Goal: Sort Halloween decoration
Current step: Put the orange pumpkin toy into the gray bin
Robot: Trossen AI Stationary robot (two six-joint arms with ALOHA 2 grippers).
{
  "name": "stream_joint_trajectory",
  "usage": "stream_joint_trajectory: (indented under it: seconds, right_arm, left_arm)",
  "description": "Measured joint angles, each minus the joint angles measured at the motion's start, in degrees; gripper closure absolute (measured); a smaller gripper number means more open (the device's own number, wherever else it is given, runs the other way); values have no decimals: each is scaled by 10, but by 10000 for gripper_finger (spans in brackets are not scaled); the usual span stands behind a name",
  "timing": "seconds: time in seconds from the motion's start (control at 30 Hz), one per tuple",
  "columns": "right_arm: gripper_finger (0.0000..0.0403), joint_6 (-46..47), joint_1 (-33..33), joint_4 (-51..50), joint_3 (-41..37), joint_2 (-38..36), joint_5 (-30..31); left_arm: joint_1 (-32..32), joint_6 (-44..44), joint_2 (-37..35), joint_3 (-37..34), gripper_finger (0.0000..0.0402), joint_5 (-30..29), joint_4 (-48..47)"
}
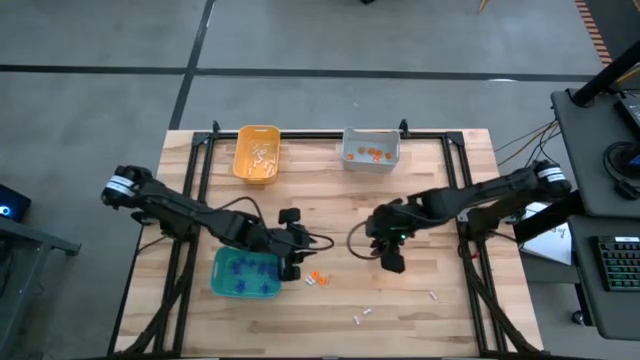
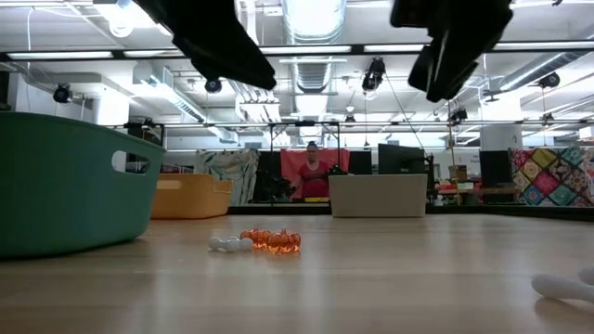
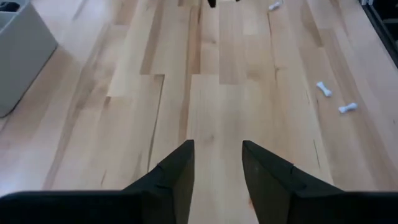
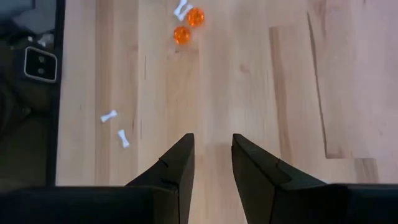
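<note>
Two orange roundish trinkets (image 1: 316, 277) (image 4: 181, 35) lie on the table with two small white ones (image 1: 325, 284) (image 4: 181, 9) beside them. More white ones lie nearer the front edge (image 1: 362, 316) (image 1: 432, 296) (image 3: 323, 89). My left gripper (image 1: 293, 268) (image 3: 217, 174) hangs open above the table, just right of the teal bin (image 1: 245, 273), which holds blue ones. My right gripper (image 1: 393, 262) (image 4: 212, 165) hangs open above bare wood, right of the orange ones. Neither has anything between its fingers.
An orange-yellow bin (image 1: 256, 153) with white pieces and a grey bin (image 1: 371, 148) with orange pieces stand at the table's far edge. Black frame rails run along the table's left and right sides. Bare wood lies between the two grippers. A person stands in the room behind.
</note>
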Motion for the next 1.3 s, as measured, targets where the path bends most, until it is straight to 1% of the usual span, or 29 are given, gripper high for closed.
stream_joint_trajectory:
  seconds: [0.17,0.27,0.37,0.5,0.67,0.77,1.0,1.17,1.3]
  right_arm:
    - [307,39,32,52,-43,-41,19]
    - [307,55,50,78,-60,-50,37]
    - [307,73,71,89,-67,-52,68]
    - [307,88,101,89,-76,-50,95]
    - [307,115,127,95,-86,-50,101]
    - [307,116,140,112,-94,-50,108]
    - [307,109,146,117,-96,-50,130]
    - [307,109,146,116,-96,-50,134]
    - [307,105,146,115,-96,-50,140]
  left_arm:
    - [0,43,31,0,252,0,31]
    - [0,46,44,3,234,0,42]
    - [-2,30,65,14,223,9,43]
    - [-8,5,100,39,221,25,32]
    - [-14,-16,131,72,221,36,-38]
    - [-18,-31,147,91,221,38,-60]
    - [-21,-44,180,113,221,51,-78]
    - [-21,-70,200,117,221,91,-85]
    - [-21,-75,207,117,221,95,-85]
